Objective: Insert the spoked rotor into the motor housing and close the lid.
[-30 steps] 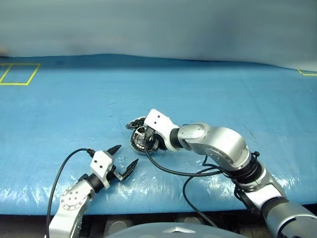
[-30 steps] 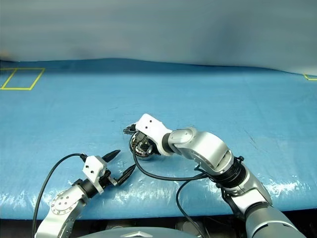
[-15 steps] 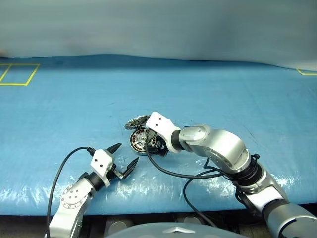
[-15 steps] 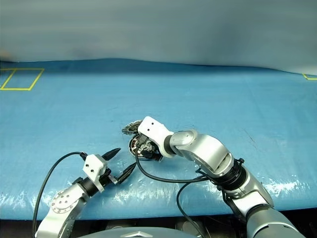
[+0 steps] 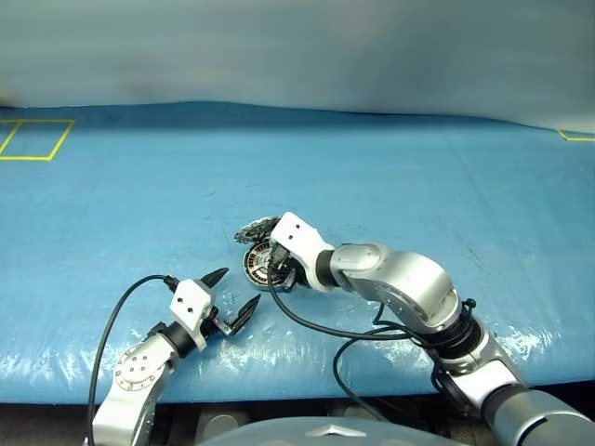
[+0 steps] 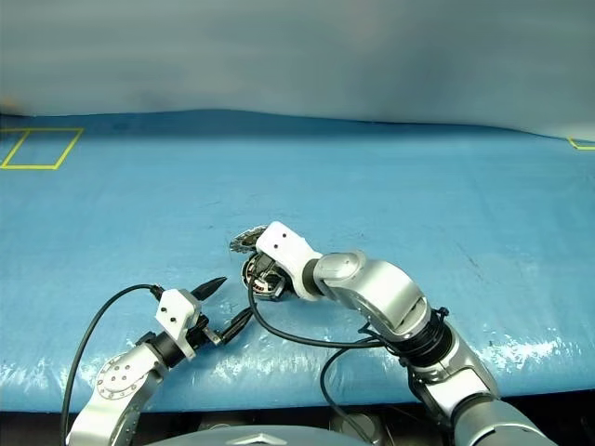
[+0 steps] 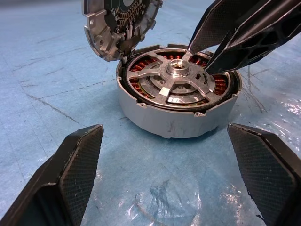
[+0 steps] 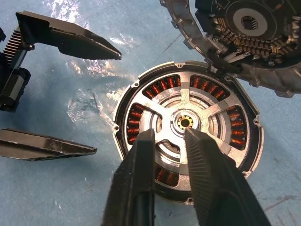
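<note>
- The motor housing (image 7: 176,109) stands upright on the blue-covered counter (image 5: 390,177), near its front edge and about mid-width, with the copper windings showing through the openings.
- The spoked rotor (image 8: 186,123) sits inside the housing, its silver spokes and hub level with the housing's rim.
- The lid (image 7: 120,23) is off and tilted, toothed face showing; its lower edge leans on the far rim of the housing, on the side away from the left tool.
- The right tool (image 8: 170,141) hangs just over the rotor's hub, its two black fingers nearly together with a narrow gap between them; they grip nothing, and whether the tips touch the rotor cannot be told.
- The left tool (image 5: 231,299) rests low near the front edge, just short of the housing, its fingers spread wide on either side of the line to it and holding nothing.
- Open room: the counter is bare blue sheet all round the housing; a yellow taped rectangle (image 5: 33,139) lies well away at the far left, another yellow corner (image 5: 576,137) at the far right. The tightest sides are the near one, where the left tool's fingertips (image 8: 101,47) point in, and the lid side.
- Against a second ago: the right tool's fingers have closed slightly to the present narrow gap, while the housing, the lid and the left tool have stayed where they were.
</note>
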Controlling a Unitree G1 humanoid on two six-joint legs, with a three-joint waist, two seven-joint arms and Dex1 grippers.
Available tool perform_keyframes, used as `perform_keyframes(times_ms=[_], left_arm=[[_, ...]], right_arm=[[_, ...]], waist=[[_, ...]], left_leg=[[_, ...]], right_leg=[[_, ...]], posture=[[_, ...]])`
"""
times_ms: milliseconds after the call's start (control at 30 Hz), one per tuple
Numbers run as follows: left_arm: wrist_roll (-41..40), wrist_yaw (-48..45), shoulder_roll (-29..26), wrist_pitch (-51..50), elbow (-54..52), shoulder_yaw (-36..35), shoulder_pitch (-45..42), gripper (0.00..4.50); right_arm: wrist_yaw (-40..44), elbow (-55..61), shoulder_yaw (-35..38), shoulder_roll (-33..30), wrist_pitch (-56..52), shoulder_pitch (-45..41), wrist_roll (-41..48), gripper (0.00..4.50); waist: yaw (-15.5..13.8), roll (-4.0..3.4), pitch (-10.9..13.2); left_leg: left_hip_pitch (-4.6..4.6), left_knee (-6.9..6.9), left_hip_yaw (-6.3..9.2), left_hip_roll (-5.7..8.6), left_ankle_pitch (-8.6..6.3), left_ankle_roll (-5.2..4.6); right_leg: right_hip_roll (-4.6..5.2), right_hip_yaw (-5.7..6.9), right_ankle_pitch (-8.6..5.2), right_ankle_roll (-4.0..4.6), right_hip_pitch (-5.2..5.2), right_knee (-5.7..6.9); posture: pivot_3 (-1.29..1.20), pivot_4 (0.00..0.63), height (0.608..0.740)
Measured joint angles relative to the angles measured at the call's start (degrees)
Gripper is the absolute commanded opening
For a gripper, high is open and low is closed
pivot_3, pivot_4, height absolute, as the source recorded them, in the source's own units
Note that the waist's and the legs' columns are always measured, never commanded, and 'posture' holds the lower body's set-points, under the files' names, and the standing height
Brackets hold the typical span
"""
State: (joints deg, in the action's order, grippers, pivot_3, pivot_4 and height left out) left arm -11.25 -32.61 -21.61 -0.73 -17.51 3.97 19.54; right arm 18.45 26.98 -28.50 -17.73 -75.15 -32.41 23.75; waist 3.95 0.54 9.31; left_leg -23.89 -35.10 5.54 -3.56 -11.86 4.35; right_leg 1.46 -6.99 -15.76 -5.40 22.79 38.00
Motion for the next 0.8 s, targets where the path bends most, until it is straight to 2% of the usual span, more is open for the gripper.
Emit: perform_keyframes(times_ms=[33,367,533,667,800], left_arm=[[0.0,0.0,-0.02,0.0,0.0,-0.01,0.0,4.5],[-0.15,-0.03,-0.85,-0.02,0.0,-1.28,0.9,4.5],[-0.72,-0.18,-1.35,-0.09,-0.16,-2.22,1.86,4.5],[-2.62,-0.93,-2.85,-0.34,-0.54,-5.47,3.57,4.5],[-6.85,0.49,-3.5,-2.45,-0.84,-12.31,1.96,4.5]], right_arm=[[-0.21,-0.18,0.0,0.39,0.05,0.35,-0.3,0.03],[-2.81,-3.18,1.72,5.91,4.0,4.81,-2.74,0.03],[-3.49,-3.67,2.0,6.58,5.04,6.3,-3.51,0.03],[-3.03,-2.24,3.39,6.71,4.67,7.46,-2.77,0.03],[-1.33,2.04,7.25,6.9,4.65,9.29,-0.36,0.03]], waist=[[0.01,-0.01,0.0],[0.03,0.0,0.0],[0.04,0.01,-0.01],[0.05,0.01,0.0],[-0.08,0.01,0.0]], left_leg=[[0.0,0.0,0.0,0.0,0.0,0.0],[0.01,0.0,0.0,0.0,0.0,0.0],[0.05,-0.02,0.0,0.0,0.01,0.01],[0.04,-0.01,0.0,-0.01,0.01,0.01],[0.03,-0.01,0.02,-0.01,0.01,0.01]], right_leg=[[0.0,-0.01,0.0,-0.01,0.0,0.0],[0.0,0.0,0.01,-0.01,0.0,0.01],[0.0,-0.01,-0.11,0.19,-0.03,0.01],[0.0,-0.01,-0.13,0.22,-0.02,0.02],[0.0,0.01,-0.13,0.21,-0.01,0.03]], posture=[[0.0,0.15,0.74],[0.0,0.15,0.74],[0.0,0.15,0.74],[0.0,0.15,0.74],[0.0,0.15,0.74]])
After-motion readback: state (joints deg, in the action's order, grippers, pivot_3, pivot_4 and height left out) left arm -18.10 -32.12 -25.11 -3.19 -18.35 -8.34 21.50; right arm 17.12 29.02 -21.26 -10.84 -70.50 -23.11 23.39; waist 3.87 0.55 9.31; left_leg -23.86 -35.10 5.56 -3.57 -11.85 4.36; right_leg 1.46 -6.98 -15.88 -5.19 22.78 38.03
